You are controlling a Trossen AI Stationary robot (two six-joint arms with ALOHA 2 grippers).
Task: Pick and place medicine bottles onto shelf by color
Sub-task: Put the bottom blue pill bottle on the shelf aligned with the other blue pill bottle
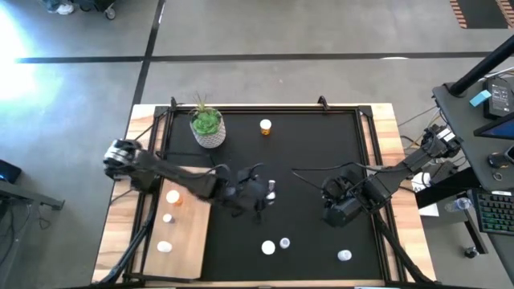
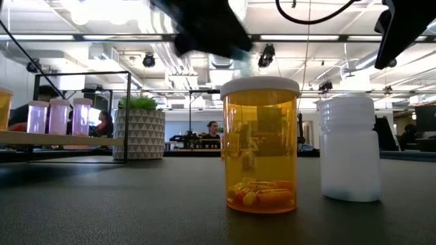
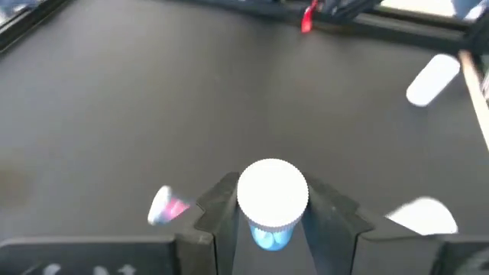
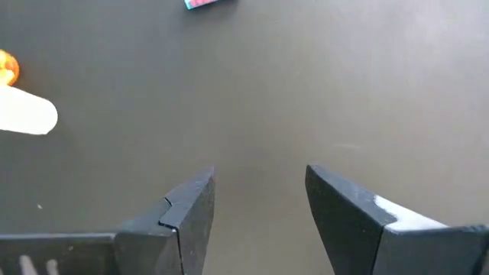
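My left gripper is over the middle of the black mat, shut on a small bluish bottle with a white cap. In the low view it hangs high above the mat. My right gripper is open and empty over the mat's right half, and its fingers stand over bare mat. The light-wood shelf lies at the near left and carries several upright bottles, one of them orange. Loose bottles stand on the mat: one orange, one white. My left gripper pinches the bluish bottle between its two fingers, on the two sides of the body just under the white cap. The fingers come from above. The bottle is lifted clear of the mat, cap toward the wrist camera.
A speckled pot with a green plant stands at the far left of the mat. An orange bottle stands at the far middle. Two bottles sit near the front middle and one at the front right. A pink bottle lies near my left gripper.
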